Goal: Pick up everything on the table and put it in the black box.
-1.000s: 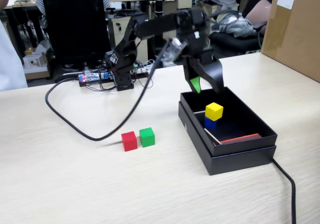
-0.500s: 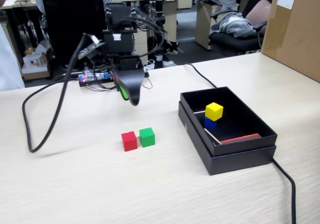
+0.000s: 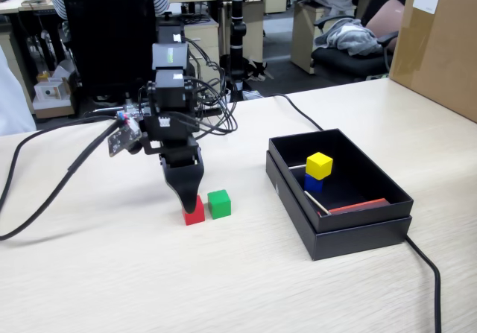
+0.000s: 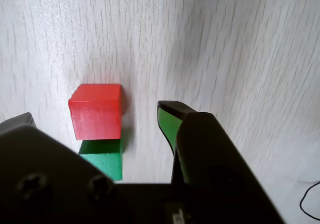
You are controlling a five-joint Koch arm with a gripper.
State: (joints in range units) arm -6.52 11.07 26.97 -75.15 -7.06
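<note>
On the beige table point(image 3: 112, 273) a red cube point(image 3: 195, 214) and a green cube point(image 3: 219, 203) sit side by side, with a small gap between them. My gripper point(image 3: 190, 200) has come down over the red cube. In the wrist view the gripper point(image 4: 95, 113) is open, and the red cube point(image 4: 96, 111) lies between its jaws. The green-padded finger point(image 4: 169, 126) stands a gap to the cube's right. The green cube point(image 4: 106, 163) lies just below the red one in that view. The black box point(image 3: 339, 240) at the right holds a yellow cube point(image 3: 319, 165) stacked on a blue cube point(image 3: 313, 183).
A red strip point(image 3: 359, 205) and thin white sticks point(image 3: 316, 202) lie inside the box. A big brown carton point(image 3: 440, 42) stands at the far right. Black cables run across the table at left point(image 3: 45, 199) and past the box's front corner point(image 3: 426, 270).
The arm has swung left, away from above the box, and dropped until the open gripper straddles the red cube. The cubes have not moved.
</note>
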